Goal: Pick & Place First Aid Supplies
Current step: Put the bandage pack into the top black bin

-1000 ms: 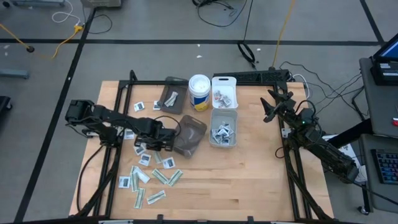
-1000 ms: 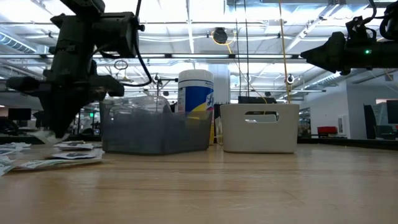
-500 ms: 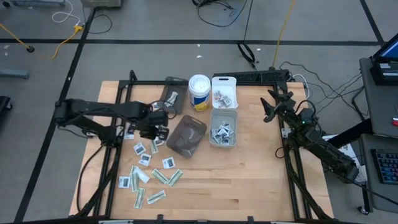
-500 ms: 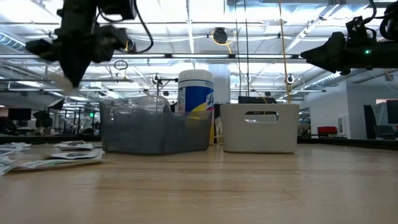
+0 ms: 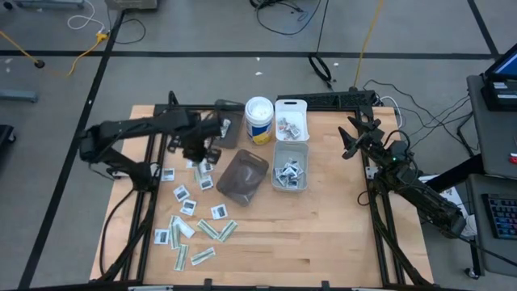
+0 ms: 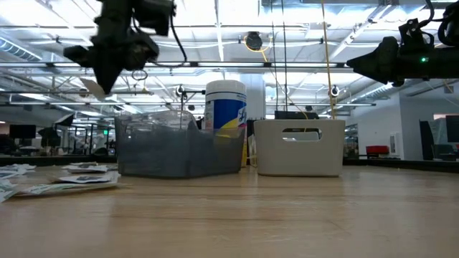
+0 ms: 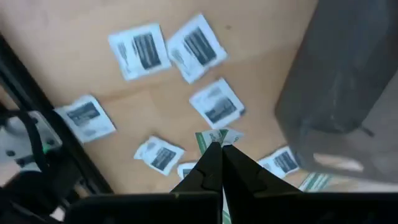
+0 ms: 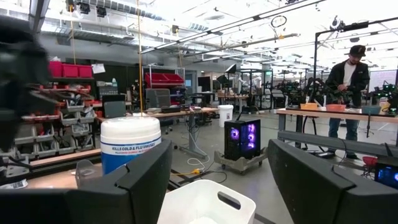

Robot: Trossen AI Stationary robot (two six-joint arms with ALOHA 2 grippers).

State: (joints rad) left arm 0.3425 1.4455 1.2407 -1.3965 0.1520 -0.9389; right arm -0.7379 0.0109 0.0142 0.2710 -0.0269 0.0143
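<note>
I have the left gripper [image 5: 200, 150] raised above the table, its fingers closed on a narrow green-white strip [image 7: 215, 137] that pokes out past the tips. In the high view it hangs just beside the smoky bin [image 5: 223, 128] at the back of the table, which lies at about 1 o'clock from it, with a packet already inside. I judge this bin to be the place for the strip, so the coming move goes short, toward 1 o'clock. The other packets [image 5: 194, 220] are scattered on the wood at 6 o'clock. The right gripper [image 5: 353, 139] waits with fingers spread wide and empty, well apart at 3 o'clock.
</note>
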